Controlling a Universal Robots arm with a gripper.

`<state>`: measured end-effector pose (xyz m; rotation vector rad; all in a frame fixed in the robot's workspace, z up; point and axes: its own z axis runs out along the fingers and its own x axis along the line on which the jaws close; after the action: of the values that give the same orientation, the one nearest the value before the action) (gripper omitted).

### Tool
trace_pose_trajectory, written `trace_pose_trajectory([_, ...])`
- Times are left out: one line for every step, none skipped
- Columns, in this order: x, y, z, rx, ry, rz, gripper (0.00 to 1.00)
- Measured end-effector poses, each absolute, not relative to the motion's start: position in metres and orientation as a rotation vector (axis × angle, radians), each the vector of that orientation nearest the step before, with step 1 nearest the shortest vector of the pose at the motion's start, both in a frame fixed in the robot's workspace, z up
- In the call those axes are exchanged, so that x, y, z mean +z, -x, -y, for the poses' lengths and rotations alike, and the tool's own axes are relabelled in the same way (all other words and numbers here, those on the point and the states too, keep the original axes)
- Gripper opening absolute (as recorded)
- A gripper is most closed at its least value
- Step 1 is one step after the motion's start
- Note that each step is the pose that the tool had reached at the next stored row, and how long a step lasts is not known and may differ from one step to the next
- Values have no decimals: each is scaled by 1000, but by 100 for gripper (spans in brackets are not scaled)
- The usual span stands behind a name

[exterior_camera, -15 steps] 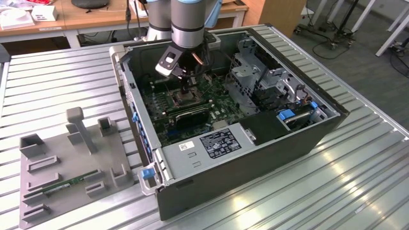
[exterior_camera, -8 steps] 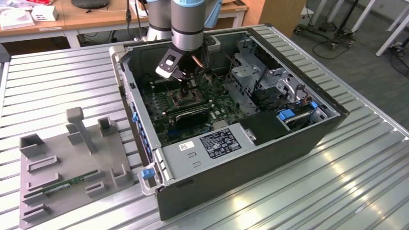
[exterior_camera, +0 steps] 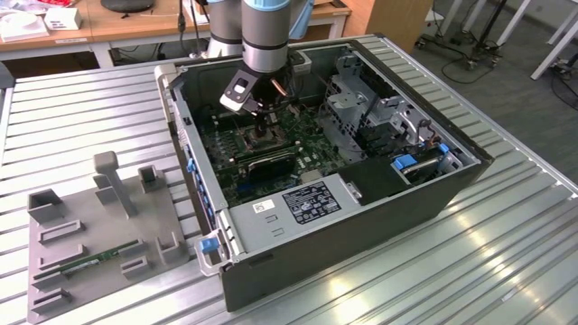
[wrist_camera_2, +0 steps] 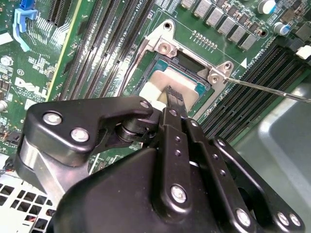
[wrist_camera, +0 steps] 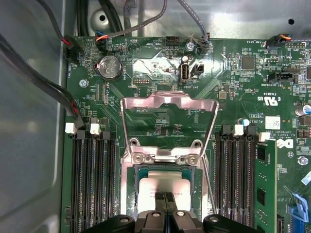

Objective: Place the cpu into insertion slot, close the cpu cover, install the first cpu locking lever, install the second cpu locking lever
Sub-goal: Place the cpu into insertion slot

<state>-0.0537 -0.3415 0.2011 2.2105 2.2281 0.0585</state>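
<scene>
Green circuit board (wrist_camera: 160,68) lines the floor of an open computer case (exterior_camera: 361,223) that lies on a ribbed metal table (exterior_camera: 505,257). The arm (exterior_camera: 264,34) reaches down into the case, and its gripper (exterior_camera: 262,130) hangs over the middle of the board. In both wrist views the gripper (wrist_camera_2: 173,93) (wrist_camera: 167,197) has its two black fingers pressed flat together with nothing between them. Their narrow tip is right at the top face of the cpu (wrist_camera: 163,183) (wrist_camera_2: 187,83); whether it touches cannot be told. The cpu lies flat inside the insertion slot (wrist_camera: 130,179) (wrist_camera_2: 156,48), with its pale metal top facing up. The cpu cover (wrist_camera: 167,100) is swung open on its hinge, away from the slot, so the board shows through its cut-out centre. A thin wire locking lever (wrist_camera_2: 265,88) (wrist_camera: 208,187) runs beside the slot and is not latched down. Rows of black memory slots (wrist_camera: 92,179) flank the slot on both sides, and a memory stick (wrist_camera: 265,189) stands in one of them. A coin battery (wrist_camera: 110,67) sits beyond the open cover. On the exterior view's left, a grey tray (exterior_camera: 81,237) rests on the table, well apart from the case.
</scene>
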Motion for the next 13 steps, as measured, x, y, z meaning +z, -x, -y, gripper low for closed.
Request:
trace_pose_trajectory([201, 54, 342, 58, -2211, -2228, 11])
trace_pose_trajectory([200, 54, 342, 57, -2210, -2228, 11])
trace_pose_trajectory([200, 54, 342, 56, -2210, -2228, 11])
trace_pose_trajectory([199, 54, 342, 56, -2210, -2228, 11])
trace_pose_trajectory([199, 54, 342, 56, -2210, -2228, 11])
trace_pose_trajectory([199, 54, 342, 57, -2210, -2228, 11])
trace_pose_trajectory([199, 54, 342, 57, -2210, -2228, 11])
trace_pose_trajectory([199, 54, 342, 58, -2211, -2228, 11])
trace_pose_trajectory([199, 54, 342, 58, -2211, -2228, 11])
trace_pose_trajectory([199, 54, 342, 58, -2210, -2228, 11])
trace_pose_trajectory([198, 54, 342, 57, -2210, -2228, 11])
trace_pose_trajectory([198, 54, 342, 57, -2210, -2228, 11])
trace_pose_trajectory([197, 54, 342, 56, -2210, -2228, 11])
